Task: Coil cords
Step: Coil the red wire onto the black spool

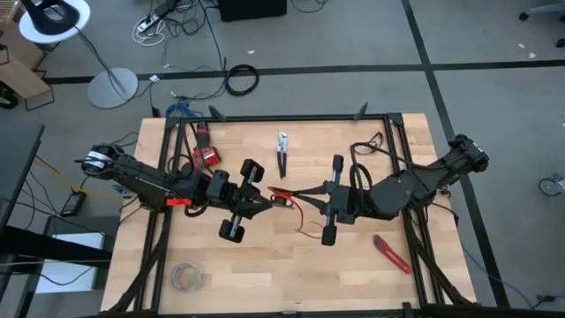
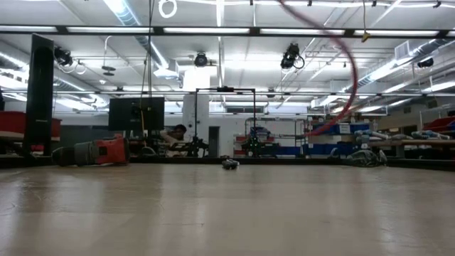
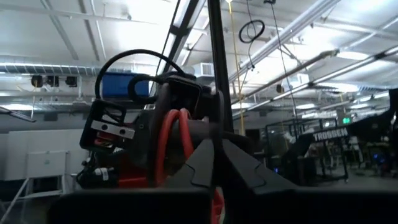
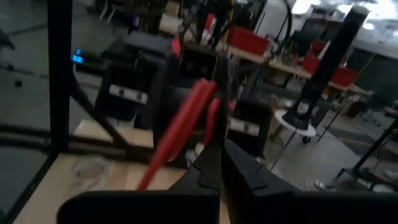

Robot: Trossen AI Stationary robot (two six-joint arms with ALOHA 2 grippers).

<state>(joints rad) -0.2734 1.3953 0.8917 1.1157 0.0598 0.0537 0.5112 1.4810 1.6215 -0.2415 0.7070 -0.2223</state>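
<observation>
The thin red wire [image 1: 284, 195] is held up over the middle of the table between my two grippers. Slack loops of it [image 1: 309, 228] hang below them. In the low view it shows as a blurred red arc [image 2: 346, 67] well above the tabletop. My left gripper [image 1: 267, 196] comes from the table's left and is shut on the wire. My right gripper [image 1: 302, 193] comes from the right and is shut on it too, tip to tip with the left one. Each wrist view shows the other gripper close behind the wire. My left gripper pinches the red wire between its two shut fingers, which tilt clearly upward and point toward the table's right. Loops of wire [image 3: 169, 140] stand up just beyond the fingertips. The wire is off the table and slack. My right gripper pinches the red wire between its two shut fingers, which lie about level and point toward the table's left. A doubled run of wire [image 4: 186, 121] slants away from the fingertips. The held part is clear of the table, and the rest hangs slack below.
Pliers [image 1: 282, 152] lie at the far middle, and a red-handled tool [image 1: 391, 253] at the near right. A red object [image 1: 207, 156] sits far left, a pale grey wire coil [image 1: 186, 277] near left, and a black cable [image 1: 366, 146] far right.
</observation>
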